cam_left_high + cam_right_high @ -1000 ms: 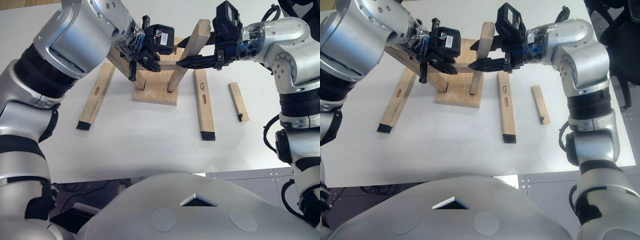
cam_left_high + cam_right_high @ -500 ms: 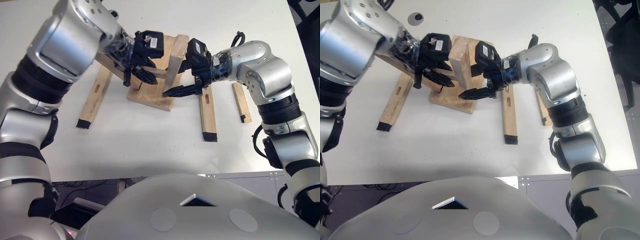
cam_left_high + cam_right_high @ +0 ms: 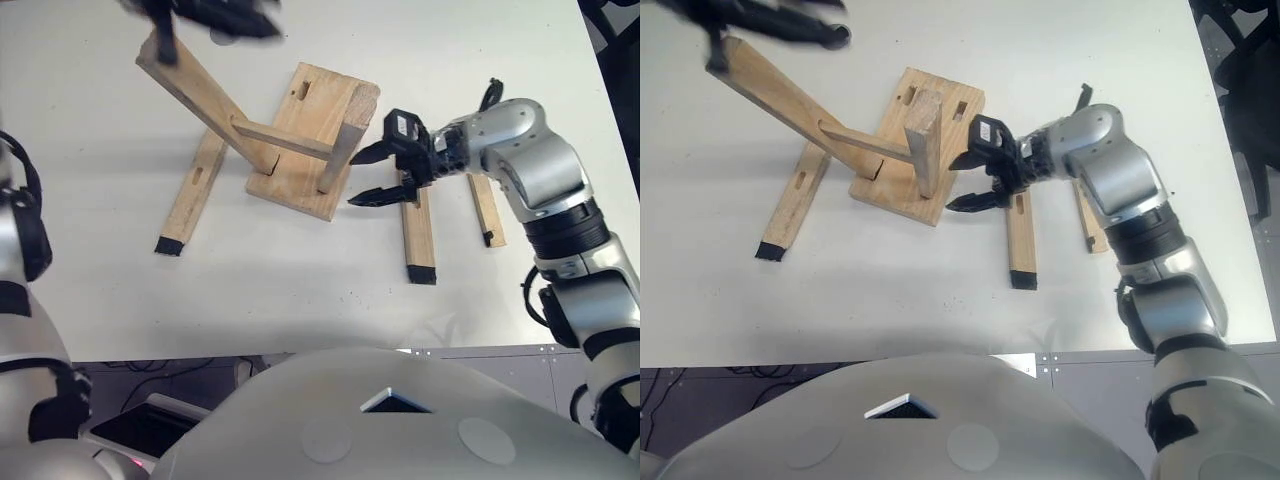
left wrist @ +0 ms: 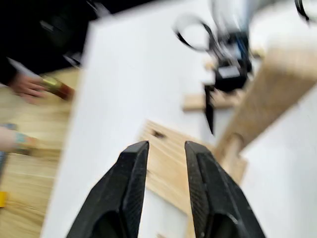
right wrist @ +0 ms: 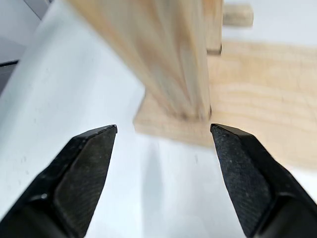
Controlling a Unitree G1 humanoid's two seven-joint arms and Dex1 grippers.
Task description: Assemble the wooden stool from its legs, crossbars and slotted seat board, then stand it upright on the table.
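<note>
Seat board (image 3: 295,185) lies flat on the table (image 3: 300,300), towards the far side, slots facing up.

Two legs are planted in it. The standing leg (image 3: 343,145) rises at its right edge, close to upright. The tilted leg (image 3: 195,90) leans away to the far left. One crossbar (image 3: 285,138) joins the pair partway up.

Loose left leg (image 3: 188,200) lies flat on the table, just left of the board. Loose right leg (image 3: 418,235) lies flat just right of it. The spare crossbar (image 3: 484,208) lies farther right, apart from both.

Right gripper (image 3: 352,182) is low over the table just right of the board, above the far end of the loose right leg. Its fingers are spread wide and hold nothing. In its wrist view the standing leg and the board's edge sit ahead of the gap.

Left gripper (image 4: 166,145) is high at the far left, by the top end of the tilted leg. Its fingers are a little apart with nothing between them. The head view is blurred there, so I cannot tell whether it touches the leg.

Progress: roughly half, I judge. One leg pair with its crossbar is in the board, though one leg looks poorly seated. Left to do: the two loose legs, the spare crossbar, then turning the stool onto its feet.
</note>
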